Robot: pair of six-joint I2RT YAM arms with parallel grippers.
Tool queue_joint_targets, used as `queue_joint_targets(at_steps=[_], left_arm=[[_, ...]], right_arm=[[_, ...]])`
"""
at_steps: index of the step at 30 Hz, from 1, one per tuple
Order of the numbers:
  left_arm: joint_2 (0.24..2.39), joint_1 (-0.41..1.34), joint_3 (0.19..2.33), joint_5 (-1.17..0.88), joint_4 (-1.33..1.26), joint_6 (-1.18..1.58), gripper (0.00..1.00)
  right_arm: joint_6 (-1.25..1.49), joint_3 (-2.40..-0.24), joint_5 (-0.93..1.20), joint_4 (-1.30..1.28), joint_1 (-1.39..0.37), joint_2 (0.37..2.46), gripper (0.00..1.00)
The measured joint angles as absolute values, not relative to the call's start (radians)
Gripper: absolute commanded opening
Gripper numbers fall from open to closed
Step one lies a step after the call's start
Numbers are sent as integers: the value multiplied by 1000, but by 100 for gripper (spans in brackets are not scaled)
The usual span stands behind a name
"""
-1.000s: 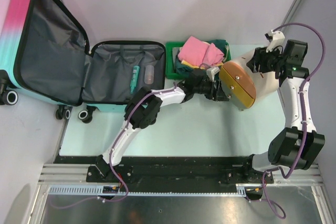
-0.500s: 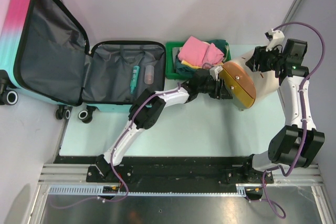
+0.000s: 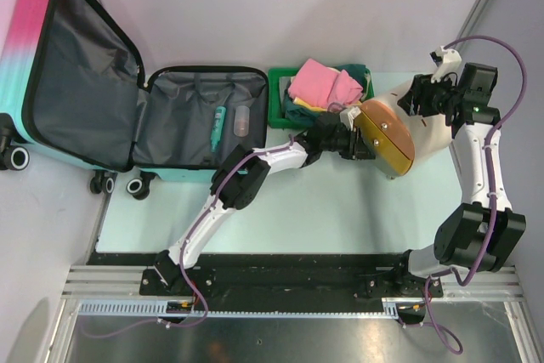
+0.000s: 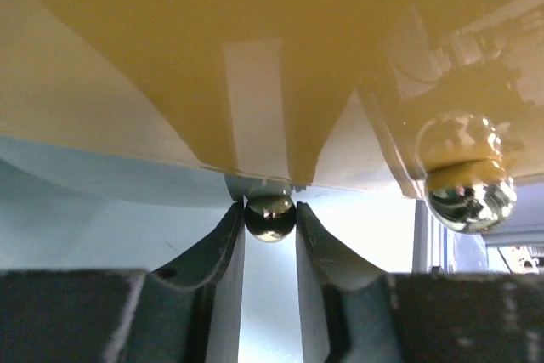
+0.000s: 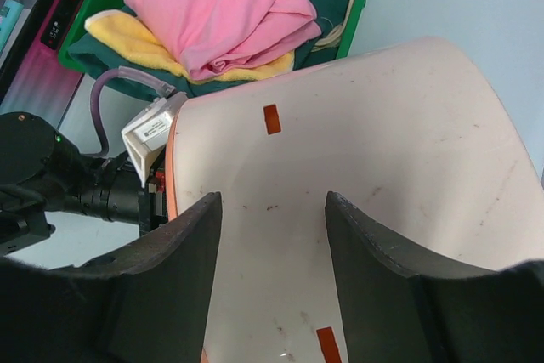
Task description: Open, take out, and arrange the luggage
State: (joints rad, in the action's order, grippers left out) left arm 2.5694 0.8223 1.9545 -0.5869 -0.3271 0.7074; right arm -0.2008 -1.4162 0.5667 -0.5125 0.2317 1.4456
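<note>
The luggage point(image 3: 85, 82) lies open at the far left: the pink-to-teal shell stands up and the grey-lined half point(image 3: 183, 112) lies flat. A white-and-orange cylinder point(image 3: 399, 121) lies on its side at the right. My left gripper point(image 3: 361, 146) is at its orange end. In the left wrist view its fingertips point(image 4: 270, 210) press both sides of a small shiny metal knob point(image 4: 270, 220) under the yellow drawer front. My right gripper point(image 3: 416, 101) hovers over the cylinder's white body point(image 5: 382, 125), open point(image 5: 272, 210), with nothing between the fingers.
A green tray point(image 3: 276, 99) behind the left gripper holds folded pink cloth point(image 3: 323, 82) over yellow and dark green cloth. A teal stick point(image 3: 218, 123) and a small clear container point(image 3: 240, 121) lie in the flat suitcase half. A second metal knob point(image 4: 470, 197) sits right of the gripped one.
My left gripper has reached slightly further right to the cylinder's orange end and its jaws have closed in. The right arm has barely moved.
</note>
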Motion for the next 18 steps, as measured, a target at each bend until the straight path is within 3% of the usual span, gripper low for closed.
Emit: queue_joint_targets(at_steps=[4, 18], left_arm=[[2570, 822, 1955, -592, -330, 710, 1], [2404, 799, 1686, -580, -382, 693, 0]], right_arm=[[-197, -1416, 566, -512, 232, 1446, 56], [-204, -1416, 547, -459, 262, 1476, 50]])
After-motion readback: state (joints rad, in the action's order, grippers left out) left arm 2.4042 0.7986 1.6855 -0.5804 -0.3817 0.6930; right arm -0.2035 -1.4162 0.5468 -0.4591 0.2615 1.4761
